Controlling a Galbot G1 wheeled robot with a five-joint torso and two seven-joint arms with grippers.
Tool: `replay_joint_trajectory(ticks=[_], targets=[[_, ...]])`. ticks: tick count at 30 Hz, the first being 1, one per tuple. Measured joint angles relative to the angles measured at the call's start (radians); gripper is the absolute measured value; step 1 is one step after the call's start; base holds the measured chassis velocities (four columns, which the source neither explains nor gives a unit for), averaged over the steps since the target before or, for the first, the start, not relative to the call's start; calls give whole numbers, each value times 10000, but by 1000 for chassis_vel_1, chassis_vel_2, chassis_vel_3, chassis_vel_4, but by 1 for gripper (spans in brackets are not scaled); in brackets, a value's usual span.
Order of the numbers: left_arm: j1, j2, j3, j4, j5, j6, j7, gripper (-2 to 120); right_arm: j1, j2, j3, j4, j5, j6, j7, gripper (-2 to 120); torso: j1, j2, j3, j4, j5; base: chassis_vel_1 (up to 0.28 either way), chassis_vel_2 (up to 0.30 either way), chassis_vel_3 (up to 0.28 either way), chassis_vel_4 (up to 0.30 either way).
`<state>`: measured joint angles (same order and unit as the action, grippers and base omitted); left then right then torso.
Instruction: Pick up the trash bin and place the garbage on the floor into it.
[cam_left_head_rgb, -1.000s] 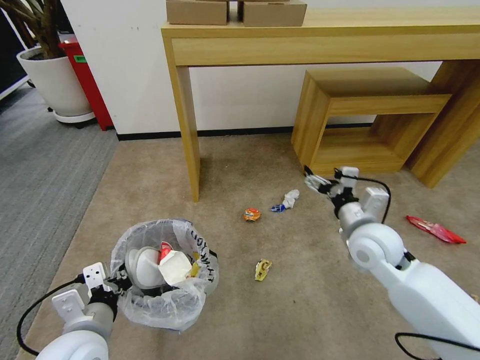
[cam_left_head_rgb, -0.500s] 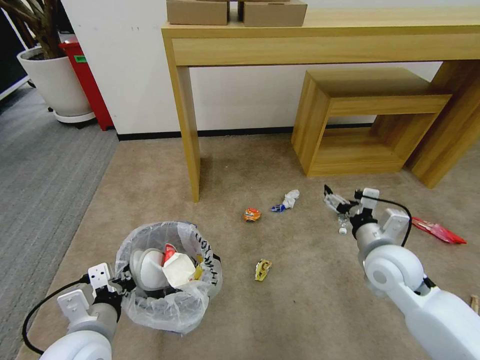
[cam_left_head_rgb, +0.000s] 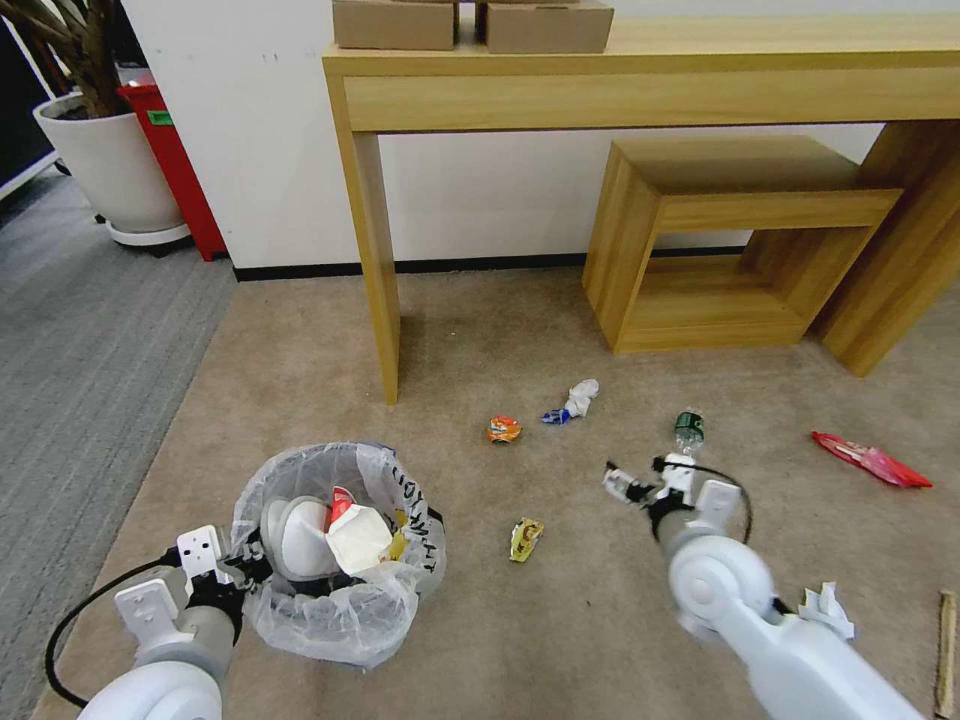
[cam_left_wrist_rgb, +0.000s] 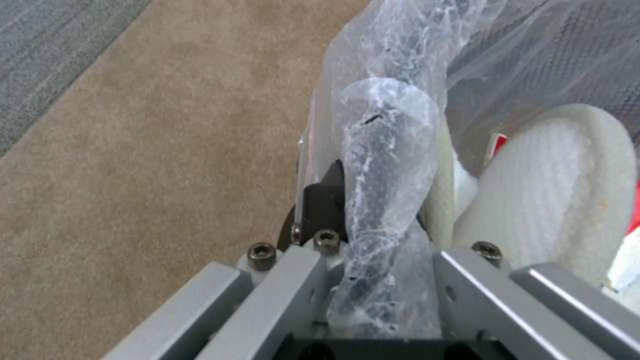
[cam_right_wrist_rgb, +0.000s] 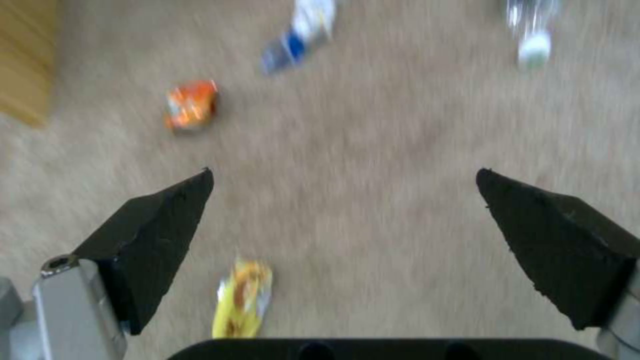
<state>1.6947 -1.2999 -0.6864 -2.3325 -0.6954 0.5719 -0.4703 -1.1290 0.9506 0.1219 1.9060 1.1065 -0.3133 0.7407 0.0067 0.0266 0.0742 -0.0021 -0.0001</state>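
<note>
The trash bin (cam_left_head_rgb: 340, 600), lined with a crinkly white bag and holding white slippers (cam_left_wrist_rgb: 560, 190) and wrappers, hangs at the lower left over the beige floor (cam_left_head_rgb: 560, 620). My left gripper (cam_left_head_rgb: 238, 567) is shut on its bag-covered rim (cam_left_wrist_rgb: 383, 165). My right gripper (cam_left_head_rgb: 620, 487) hovers open above the carpet, between a yellow wrapper (cam_left_head_rgb: 526, 538) and a green-label bottle (cam_left_head_rgb: 688, 430). In the right wrist view its fingers (cam_right_wrist_rgb: 167, 215) stand wide apart over the yellow wrapper (cam_right_wrist_rgb: 243, 300), with an orange wrapper (cam_right_wrist_rgb: 192, 104) and a blue-white carton (cam_right_wrist_rgb: 297, 42) farther off.
A red wrapper (cam_left_head_rgb: 870, 458), a crumpled tissue (cam_left_head_rgb: 825, 608) and a wooden stick (cam_left_head_rgb: 945, 650) lie at the right. A wooden table leg (cam_left_head_rgb: 375, 270) and a low wooden stool (cam_left_head_rgb: 730, 240) stand behind the litter. Grey ribbed carpet (cam_left_head_rgb: 90, 340) borders the left.
My right arm has pulled back from near the stool toward me and to the left, uncovering the bottle. The bin and left gripper have barely shifted.
</note>
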Motion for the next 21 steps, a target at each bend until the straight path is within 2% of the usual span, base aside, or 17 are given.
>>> replay_joint_trajectory(ticks=[2,6,11,16,21], targets=[[11,4,-26,33,0,-77,3,1,454,402,-527,-414,556,-432,834,100,0,0,0,0,-2,0,0,0,0],[23,-54,-51,86,20,-131,5,1,1032,1035,-1209,-1136,1133,-786,1629,100,0,0,0,0,-3,0,0,0,0],[159,-247,-90,86,152,-186,9,1,1763,1937,-2131,-2497,1076,-916,1910,100,0,0,0,-1,-1,0,0,0,0],[237,-363,-119,87,245,-236,16,1,2191,2414,-2592,-3210,1203,-927,1978,100,0,0,0,0,0,0,0,0,0],[255,-496,-219,108,291,-298,23,1,3027,3301,-3193,-4730,1379,-942,2044,100,0,0,1,1,-2,0,0,0,0]])
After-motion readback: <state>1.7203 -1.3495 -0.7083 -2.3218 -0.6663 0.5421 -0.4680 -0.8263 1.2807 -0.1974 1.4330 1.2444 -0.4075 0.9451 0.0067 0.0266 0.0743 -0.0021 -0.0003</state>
